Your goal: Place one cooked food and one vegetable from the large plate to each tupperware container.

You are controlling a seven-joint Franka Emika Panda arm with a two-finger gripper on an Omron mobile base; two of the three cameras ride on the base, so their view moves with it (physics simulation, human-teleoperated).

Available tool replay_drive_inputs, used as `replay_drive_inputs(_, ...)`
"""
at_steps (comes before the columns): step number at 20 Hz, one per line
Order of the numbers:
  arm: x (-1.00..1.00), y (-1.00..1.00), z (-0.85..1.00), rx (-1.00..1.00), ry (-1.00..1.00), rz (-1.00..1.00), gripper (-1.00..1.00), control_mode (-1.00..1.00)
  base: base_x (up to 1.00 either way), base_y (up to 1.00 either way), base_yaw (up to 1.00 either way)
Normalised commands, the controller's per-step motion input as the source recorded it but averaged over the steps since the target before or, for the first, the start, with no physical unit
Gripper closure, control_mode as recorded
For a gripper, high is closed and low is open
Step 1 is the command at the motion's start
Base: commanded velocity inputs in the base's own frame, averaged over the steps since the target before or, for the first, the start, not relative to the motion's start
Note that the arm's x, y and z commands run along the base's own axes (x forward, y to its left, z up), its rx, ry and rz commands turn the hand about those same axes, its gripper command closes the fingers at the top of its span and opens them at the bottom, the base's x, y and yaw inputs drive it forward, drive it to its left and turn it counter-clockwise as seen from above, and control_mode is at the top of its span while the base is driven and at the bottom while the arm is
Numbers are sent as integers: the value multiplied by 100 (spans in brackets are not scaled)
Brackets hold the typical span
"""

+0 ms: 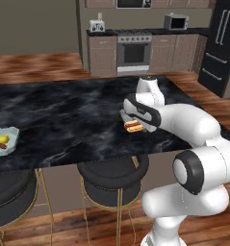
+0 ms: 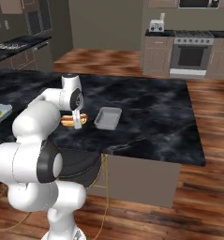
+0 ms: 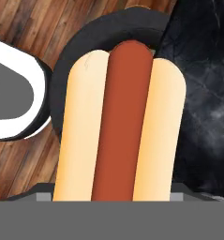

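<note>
Left base view, from the left: the large plate holds a sausage and something yellow, while the gripper (image 1: 134,126) grasps a hot dog (image 1: 133,126) just above the counter (image 1: 63,115); one tub (image 2: 108,117) is empty.

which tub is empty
The tupperware container beside the hot dog, near the island's front edge. It is bare inside, while the large plate at the far end holds something yellow and something reddish.
</note>
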Motion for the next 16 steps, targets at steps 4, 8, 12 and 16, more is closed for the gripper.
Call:
replay_drive_inputs(4,0,0,0,0,0,0,100,100,33,-96,0)
replay_drive_inputs(8,0,0,0,0,0,0,100,100,61,-30,0)
replay_drive_inputs(12,0,0,0,0,0,0,100,100,73,12,-3)
replay_drive_inputs(16,0,0,0,0,0,0,100,100,38,8,0)
